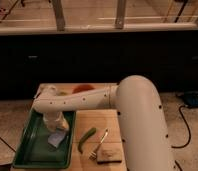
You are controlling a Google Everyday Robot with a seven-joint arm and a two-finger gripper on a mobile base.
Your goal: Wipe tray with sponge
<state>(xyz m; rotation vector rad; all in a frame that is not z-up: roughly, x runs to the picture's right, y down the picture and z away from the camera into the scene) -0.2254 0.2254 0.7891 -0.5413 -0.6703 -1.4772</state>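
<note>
Judged mid-wipe, or just at its start: gripper [58,124] lowered over the middle of the tray [29,150], reaching in from the tray's right side, tip directly above the sponge [56,139] and apparently pressing on it. Finger state impossible to tell, so no claim of a grasp. Sponge lying inside the tray, on its floor toward the right rim and slightly nearer the front edge than the back. No visible trace of which parts of the tray floor are wiped; most of the green surface, especially the left half and the front corners, probably left to cover. Just right of the tray on the wooden table [108,120]: a green pepper-like pod [85,139], then a fork [99,145], then a tan-brown block [108,155] at the fork's head, all outside the rim and apart from the sponge. Something red-orange [82,88] behind the tray's back right corner, partly hidden by the arm. Nothing inside the tray besides the sponge; only the raised rim likely to check a long stroke.
</note>
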